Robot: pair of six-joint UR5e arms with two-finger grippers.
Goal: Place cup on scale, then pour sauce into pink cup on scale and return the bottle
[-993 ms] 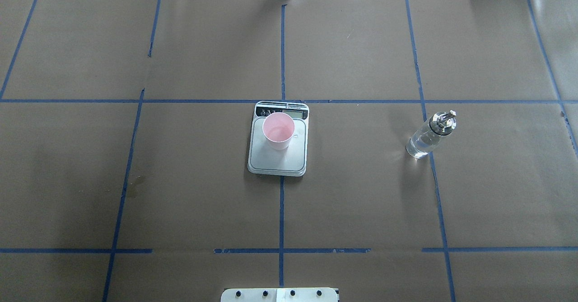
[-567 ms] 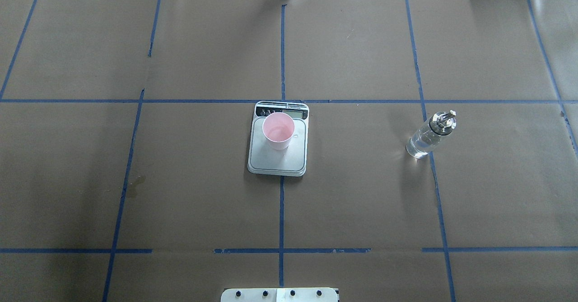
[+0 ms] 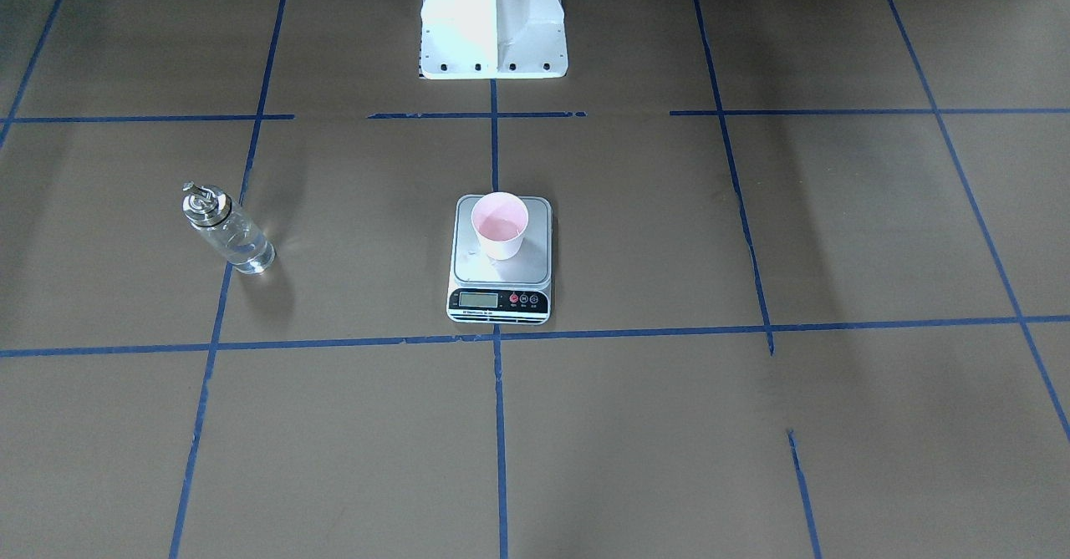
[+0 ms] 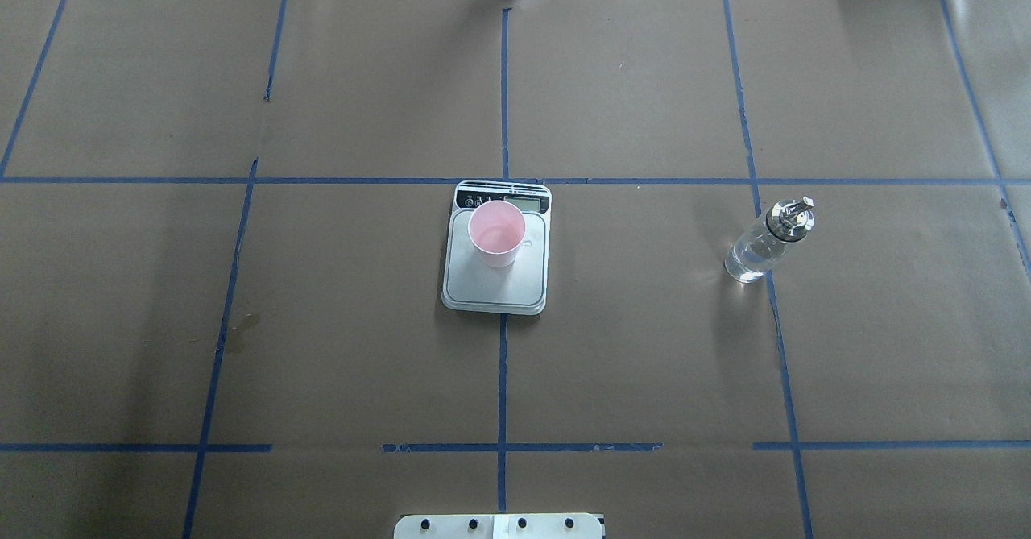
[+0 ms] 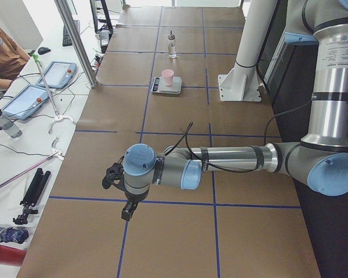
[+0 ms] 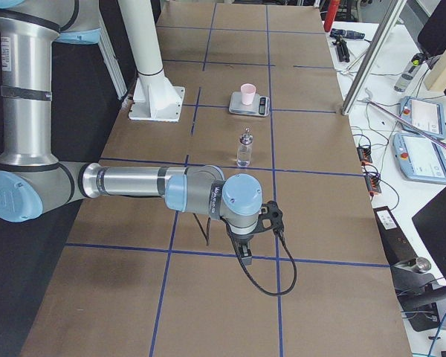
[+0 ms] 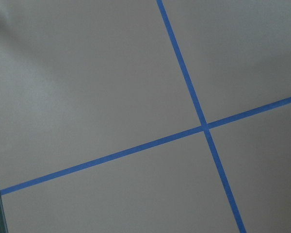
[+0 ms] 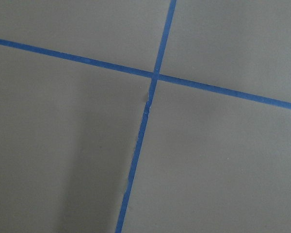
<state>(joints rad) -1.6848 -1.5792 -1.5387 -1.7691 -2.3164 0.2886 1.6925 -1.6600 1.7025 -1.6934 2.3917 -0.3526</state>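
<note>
The pale pink cup (image 4: 497, 233) stands upright on the far half of the silver scale (image 4: 494, 288), near its black display strip. From the front, the cup (image 3: 500, 225) sits on the scale (image 3: 500, 276) at the table's middle. The clear glass bottle (image 4: 765, 242) with a silver pourer cap stands upright on the table to the right, clear sauce inside. Neither gripper touches anything. The left gripper (image 5: 126, 209) hangs far out at the table's left end, and the right gripper (image 6: 244, 253) at the right end. I cannot tell whether either is open or shut.
Brown paper with a blue tape grid (image 4: 503, 378) covers the table. The white robot base (image 3: 493, 20) stands on the near side of the scale. Both wrist views show only paper and crossing tape lines (image 7: 203, 127). A side table with tablets (image 5: 29, 98) and a seated person (image 5: 0, 52) lies beyond the table edge.
</note>
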